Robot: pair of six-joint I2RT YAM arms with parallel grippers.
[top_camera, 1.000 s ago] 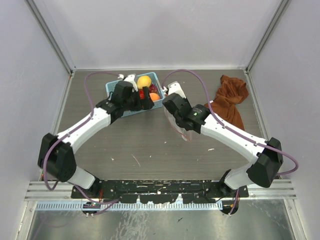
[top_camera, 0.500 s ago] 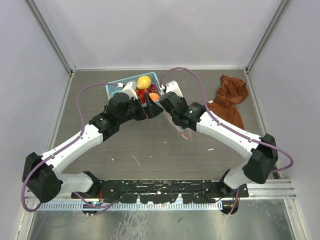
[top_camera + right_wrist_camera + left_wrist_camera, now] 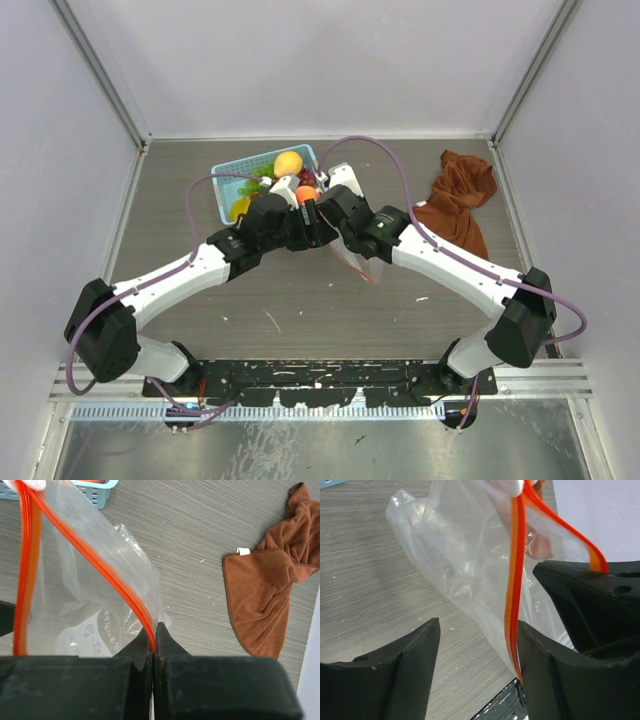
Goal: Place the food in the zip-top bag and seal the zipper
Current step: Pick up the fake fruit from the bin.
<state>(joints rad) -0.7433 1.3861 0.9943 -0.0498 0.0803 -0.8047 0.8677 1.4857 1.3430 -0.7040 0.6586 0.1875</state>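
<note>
hanging from the right pincer, which is clamped shut on the zipper, the zip-top bag is reached between the fingers of the open, empty left pincer, by which the strip could be missed, or the mouth twisted shut, if closed askew.

Moved right to the zip-top bag, bringing the left tool's spread fingers around its zipper.

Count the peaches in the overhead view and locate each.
2. The yellow-orange peach sits at the basket's far right corner; the orange-red peach lies just nearer. Others may be hidden.
</note>
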